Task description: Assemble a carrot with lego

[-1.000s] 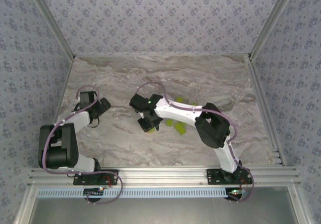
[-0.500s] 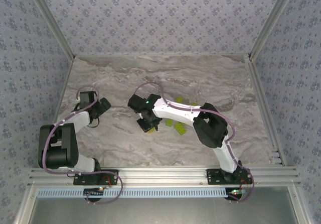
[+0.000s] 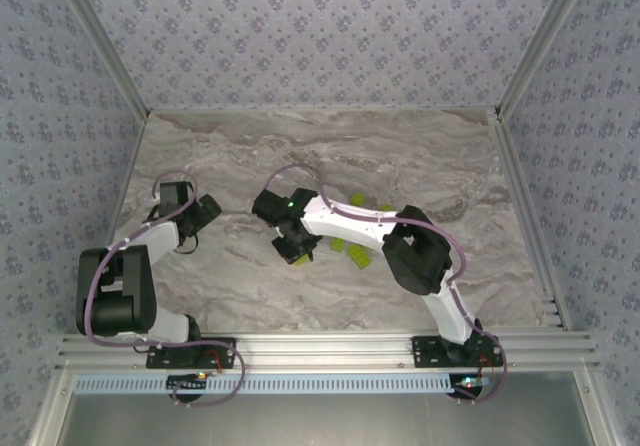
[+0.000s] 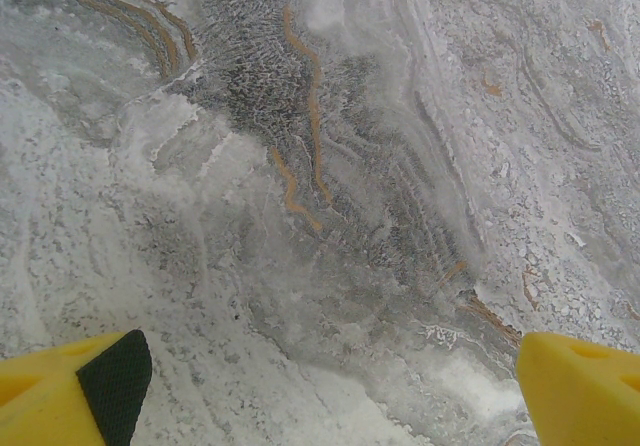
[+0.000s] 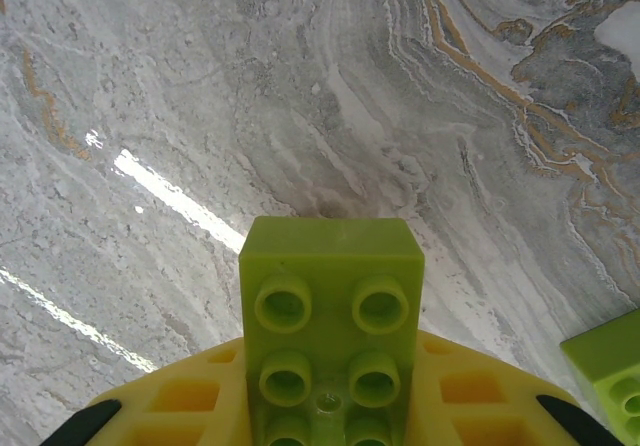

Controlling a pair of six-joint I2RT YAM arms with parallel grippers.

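Starting the carrot build: one piece in hand, nothing visibly joined.
Over the marbled grey worktop [image 3: 400,156], the left gripper [image 4: 320,396] hangs with fingers [image 4: 70,391] spread above bare stone; the right gripper [image 3: 297,249] pinches a lime-green studded plastic lego brick [image 5: 330,306], the other loose lime-green bricks [image 3: 352,254] lying just beside it.

- My right gripper [image 3: 293,249], clamped on a lime-green brick [image 5: 332,316], has stayed in place above the table [image 3: 230,286] over the last second.
- It is still about as far from the loose lego [image 3: 352,254] lying beside its forearm.
- The right arm's elbow [image 3: 412,251] has shifted left and a touch toward the far side.
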